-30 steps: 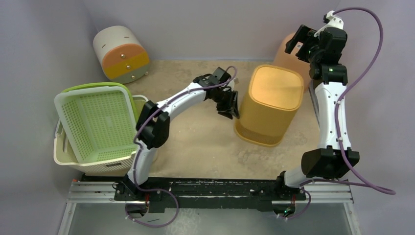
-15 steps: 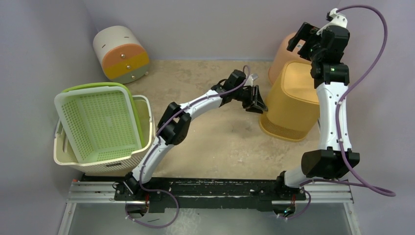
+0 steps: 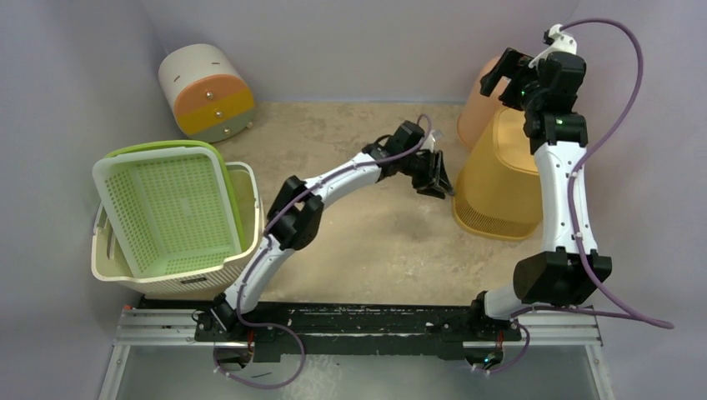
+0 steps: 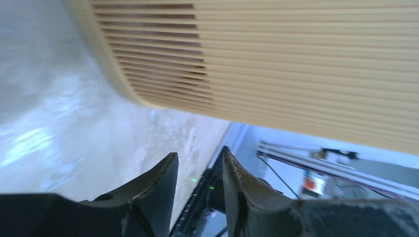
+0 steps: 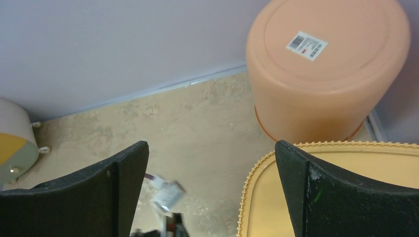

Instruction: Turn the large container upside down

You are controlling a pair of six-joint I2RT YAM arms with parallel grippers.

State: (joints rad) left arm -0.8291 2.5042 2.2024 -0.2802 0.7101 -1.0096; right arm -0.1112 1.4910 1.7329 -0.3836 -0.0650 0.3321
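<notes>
The large yellow slatted container [image 3: 500,179] stands bottom-up at the right of the table, in front of the orange bucket [image 3: 477,92]. Its ribbed wall fills the top of the left wrist view [image 4: 296,59], and its beaded base edge shows in the right wrist view [image 5: 346,197]. My left gripper [image 3: 438,177] is beside the container's lower left wall, jaws a little apart and empty [image 4: 200,163]. My right gripper [image 3: 504,71] is wide open and empty, high above the bucket and the container's base [image 5: 210,148].
The orange bucket [image 5: 326,69] stands upside down in the back right corner. A green mesh basket [image 3: 167,208] sits in a cream basket [image 3: 104,267] at the left. A round white and orange drawer unit [image 3: 204,92] lies at the back left. Walls close in on three sides.
The yellow container has slid to the right in front of the orange bucket. My left arm has stretched right after it. The right gripper has shifted slightly left.
</notes>
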